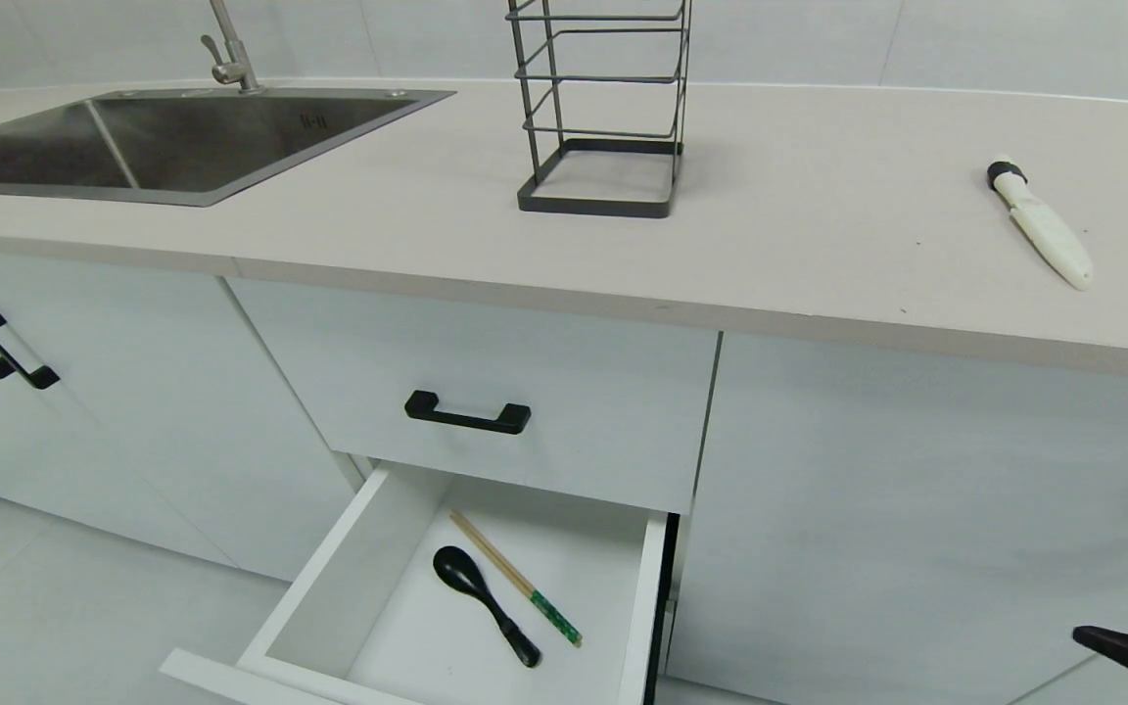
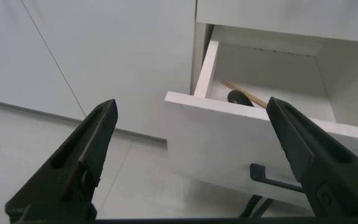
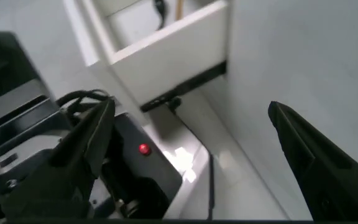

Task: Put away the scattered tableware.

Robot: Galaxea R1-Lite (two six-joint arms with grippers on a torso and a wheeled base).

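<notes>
Risk, countertop: white utensil (image 1: 1041, 223) lies toward the right end of the countertop (image 1: 819, 245), between front edge and back wall. Smooth and tapered, it could slip from a pinch and fall past the front edge to the floor.
Risk, drawer: the open drawer (image 1: 329, 568) juts out below the countertop's front edge. A descending arm could strike its side wall or front panel, and a utensil dropped from too high could land on the black spoon (image 1: 486, 602) or the chopsticks (image 1: 515, 580) near the drawer's middle.
Left gripper (image 2: 191, 109): jaws spread wide, empty, low before the drawer's front panel.
Right gripper (image 3: 191, 106): jaws spread wide, holding nothing, low by the drawer's right side, well apart from the utensil.
Count, tableware: one white utensil out; one spoon and one close-laid pair of chopsticks stowed.
Count, fixtures: one wire rack (image 1: 593, 206), one sink (image 1: 182, 137), one open drawer.
</notes>
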